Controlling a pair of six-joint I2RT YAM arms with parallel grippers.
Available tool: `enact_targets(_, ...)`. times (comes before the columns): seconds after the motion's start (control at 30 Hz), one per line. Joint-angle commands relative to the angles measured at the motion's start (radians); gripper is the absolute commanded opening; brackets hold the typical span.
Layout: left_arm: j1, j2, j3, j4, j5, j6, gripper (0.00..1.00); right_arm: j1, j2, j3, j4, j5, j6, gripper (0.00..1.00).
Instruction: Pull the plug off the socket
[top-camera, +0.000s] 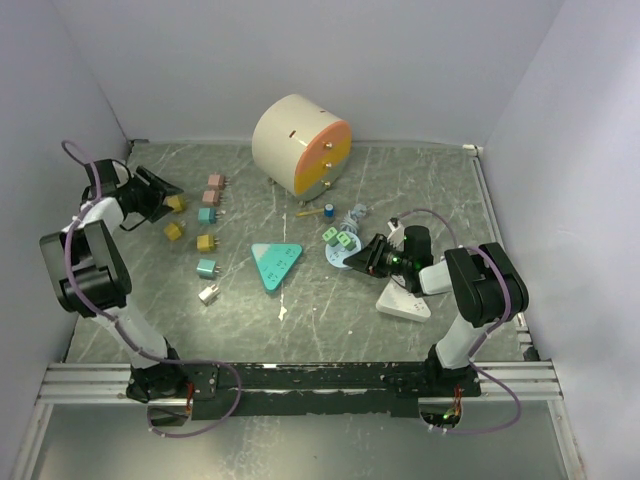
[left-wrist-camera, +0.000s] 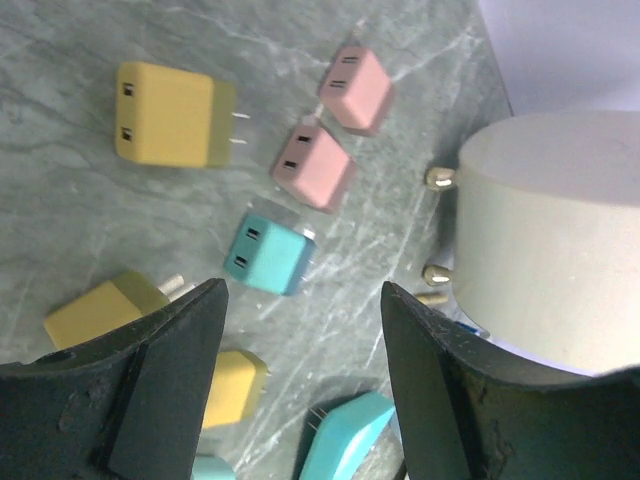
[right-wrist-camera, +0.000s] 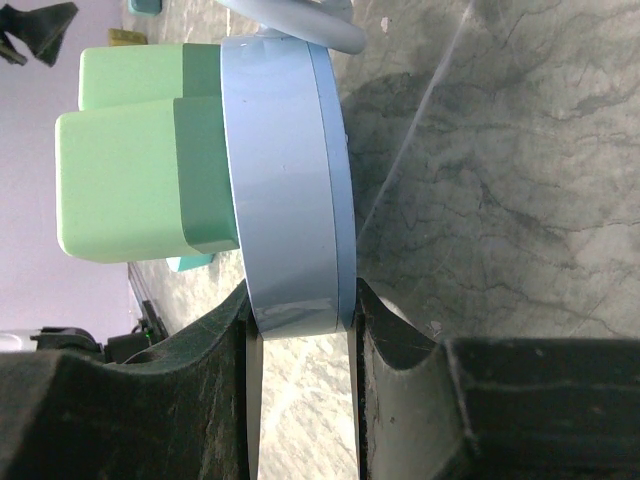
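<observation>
A round pale-blue socket (right-wrist-camera: 285, 190) lies flat with two green plugs (right-wrist-camera: 120, 150) still seated in its face. My right gripper (right-wrist-camera: 300, 320) is shut on the socket's rim, one finger on each flat side. From above, the socket (top-camera: 340, 256) and its green plugs (top-camera: 338, 238) lie right of centre, with the right gripper (top-camera: 362, 257) just beside them. My left gripper (top-camera: 160, 197) is far off at the left edge. In its wrist view the left gripper (left-wrist-camera: 302, 292) hangs open above the table with nothing between its fingers.
Loose plugs lie under the left arm: yellow (left-wrist-camera: 165, 112), two pink (left-wrist-camera: 313, 167), teal (left-wrist-camera: 268, 253). A teal triangular socket (top-camera: 275, 263) sits mid-table and a white one (top-camera: 403, 303) lies by the right arm. A cream and orange drum (top-camera: 300, 145) stands at the back.
</observation>
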Motion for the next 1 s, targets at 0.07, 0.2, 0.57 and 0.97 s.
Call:
enact_targets(0.07,-0.034,-0.191,-0.083,0.027,0.002,0.013,0.73,-0.008,0.046,-0.019,-0.129,0.121,-0.084,0.00)
enact_targets(0.2,-0.127,-0.336,-0.207,0.071,0.004,0.041,0.75,-0.007,0.054,-0.011,-0.130,0.111,-0.090,0.00)
enact_targets(0.57,-0.715,-0.465,-0.297,0.084,-0.230,0.280,0.71,0.004,0.092,0.019,-0.133,0.027,-0.122,0.00)
enact_targets(0.97,-1.160,-0.103,0.042,-0.105,-0.581,0.579,0.66,0.023,0.122,0.038,-0.146,-0.030,-0.137,0.00)
